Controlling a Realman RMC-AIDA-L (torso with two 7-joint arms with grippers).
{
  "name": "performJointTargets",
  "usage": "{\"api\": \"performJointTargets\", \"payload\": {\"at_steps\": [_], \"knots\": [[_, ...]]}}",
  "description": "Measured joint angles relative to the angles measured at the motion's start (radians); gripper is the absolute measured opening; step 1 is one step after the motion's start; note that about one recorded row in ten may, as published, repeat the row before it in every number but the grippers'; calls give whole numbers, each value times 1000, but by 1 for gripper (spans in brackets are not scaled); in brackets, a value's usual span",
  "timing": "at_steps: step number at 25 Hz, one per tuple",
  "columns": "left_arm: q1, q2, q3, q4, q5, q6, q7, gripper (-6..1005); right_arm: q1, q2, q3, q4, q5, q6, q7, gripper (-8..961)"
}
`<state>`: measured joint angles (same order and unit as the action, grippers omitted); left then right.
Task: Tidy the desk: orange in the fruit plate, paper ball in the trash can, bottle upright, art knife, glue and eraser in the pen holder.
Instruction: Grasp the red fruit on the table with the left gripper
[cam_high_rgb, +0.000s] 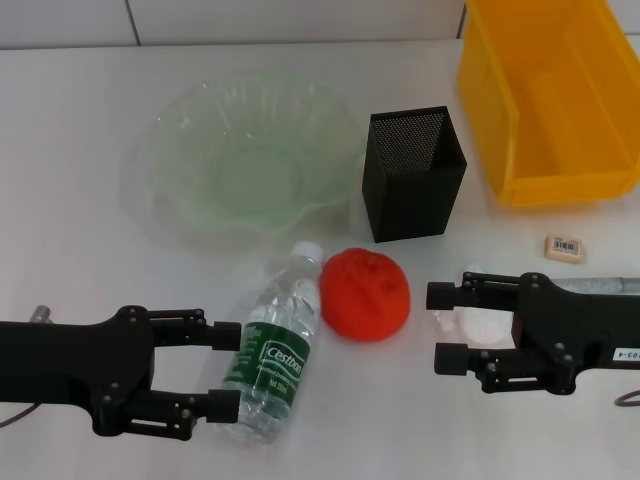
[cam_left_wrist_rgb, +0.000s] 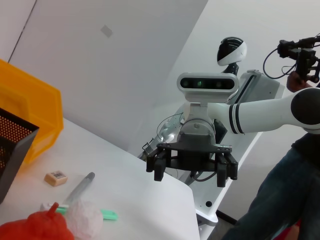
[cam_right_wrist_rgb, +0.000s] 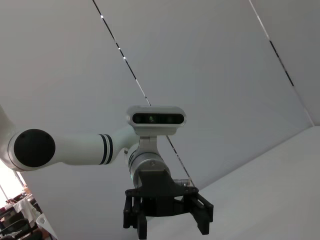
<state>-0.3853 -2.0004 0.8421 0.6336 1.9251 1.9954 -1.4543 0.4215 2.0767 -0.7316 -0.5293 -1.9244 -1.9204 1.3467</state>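
Observation:
The bottle (cam_high_rgb: 275, 345) lies on its side, white cap toward the fruit plate (cam_high_rgb: 250, 160). My left gripper (cam_high_rgb: 230, 370) is open, its fingertips at the bottle's labelled side. The orange (cam_high_rgb: 365, 293) rests just right of the bottle. My right gripper (cam_high_rgb: 442, 326) is open beside the white paper ball (cam_high_rgb: 478, 322), which its fingers partly hide. The art knife (cam_high_rgb: 600, 285) shows behind that arm. The eraser (cam_high_rgb: 564, 248) lies near the trash can (cam_high_rgb: 550, 100). The pen holder (cam_high_rgb: 415, 175) stands upright. In the left wrist view the glue (cam_left_wrist_rgb: 107, 215) lies by the paper ball (cam_left_wrist_rgb: 82, 217).
The pen holder stands between the plate and the yellow bin, just behind the orange. The left wrist view shows my right gripper (cam_left_wrist_rgb: 190, 167) off the table's edge side. The right wrist view shows my left gripper (cam_right_wrist_rgb: 167, 220) against a white wall.

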Motion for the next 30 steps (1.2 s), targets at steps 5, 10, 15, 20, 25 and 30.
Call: {"api": "performJointTargets", "payload": {"at_steps": [5,10,15,20,25,30], "knots": [[-4,0,0,0,0,-1,0,792,0,0,0,0,0,0,0,769],[-2,0,0,0,0,-1,0,786,-1,0,0,0,-3,0,0,769],[-1,0,0,0,0,-2,0,779,0,0,0,0,-4,0,0,769],[-1,0,0,0,0,-3,0,773,0,0,0,0,-6,1,0,769],[-2,0,-1,-2,0,-6,0,767,-1,0,-2,0,-7,10,0,769],[-3,0,0,-5,0,-7,0,761,-1,0,-4,0,-7,11,0,769]]}}
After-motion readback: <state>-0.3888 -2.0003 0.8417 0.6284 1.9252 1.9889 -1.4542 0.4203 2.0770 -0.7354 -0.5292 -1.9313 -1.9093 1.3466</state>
